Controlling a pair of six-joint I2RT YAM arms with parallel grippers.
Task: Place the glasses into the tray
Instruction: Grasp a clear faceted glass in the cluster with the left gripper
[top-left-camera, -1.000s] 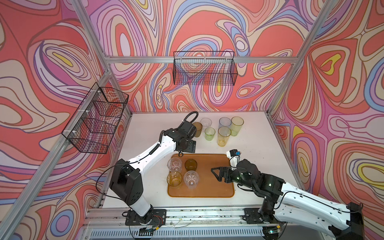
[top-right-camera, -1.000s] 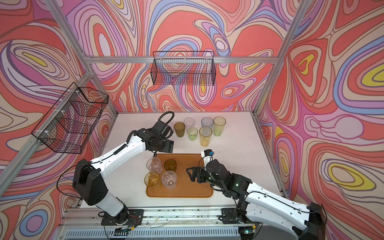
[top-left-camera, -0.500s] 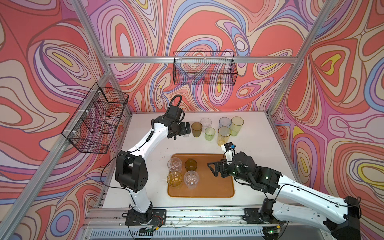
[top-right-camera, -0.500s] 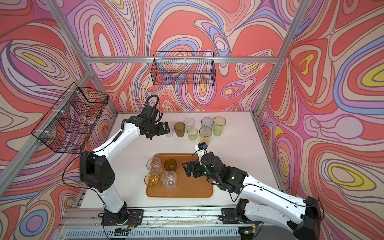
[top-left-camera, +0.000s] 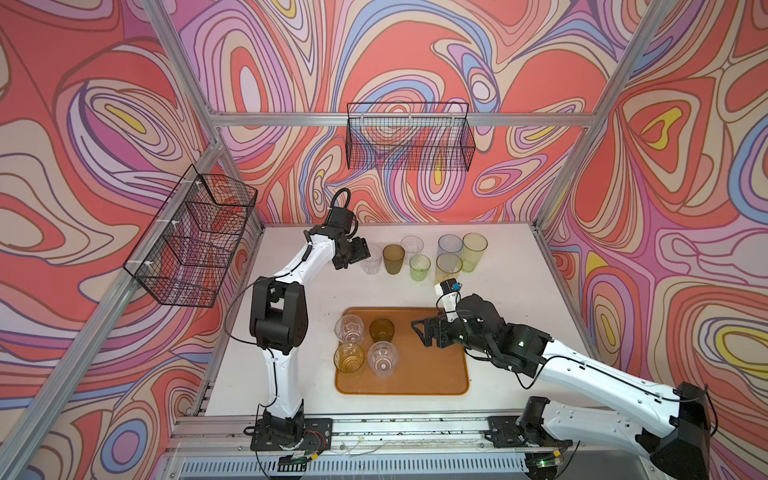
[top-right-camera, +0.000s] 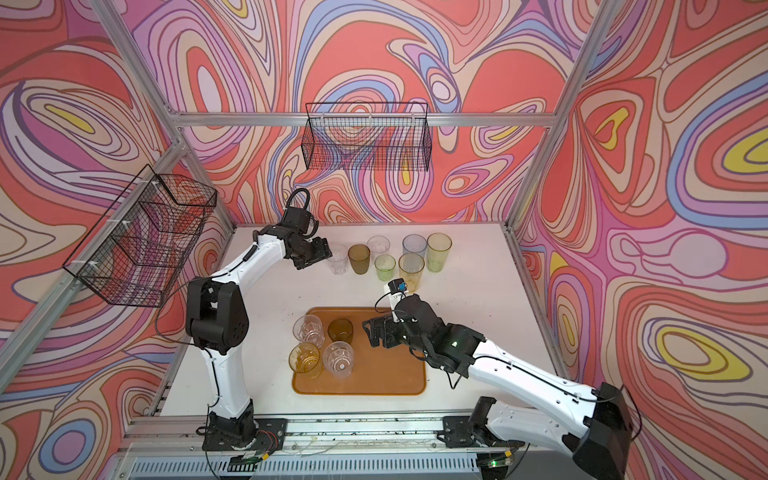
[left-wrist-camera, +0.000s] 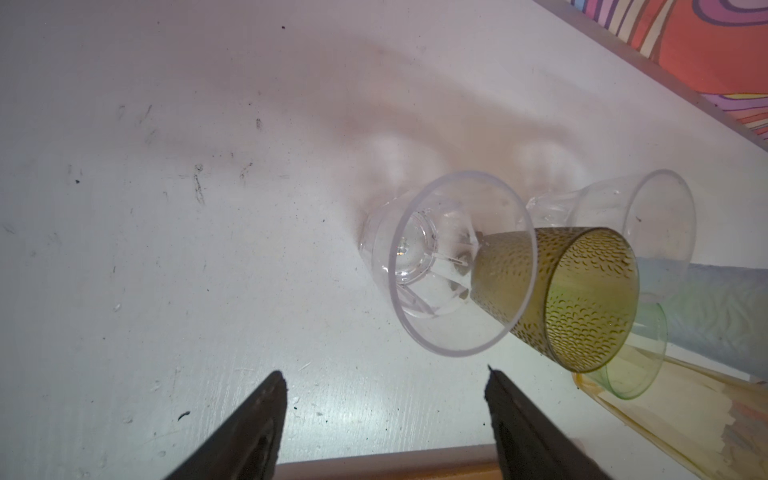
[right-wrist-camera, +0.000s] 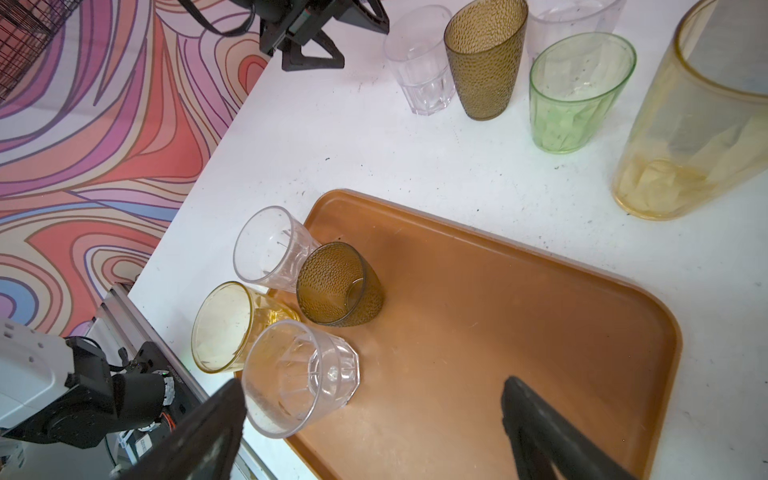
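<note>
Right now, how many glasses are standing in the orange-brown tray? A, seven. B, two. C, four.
C: the tray holds a clear faceted tumbler, an olive-brown tumbler, an amber tumbler and a second clear tumbler, grouped at one end.

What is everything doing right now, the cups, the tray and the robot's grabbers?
Tray: flat on the table, partly filled.
Four glasses: upright in the tray.
Seven glasses: upright on the table, outside the tray.
Left jaws: open, empty, next to a clear glass.
Right jaws: open, empty, above the tray.
</note>
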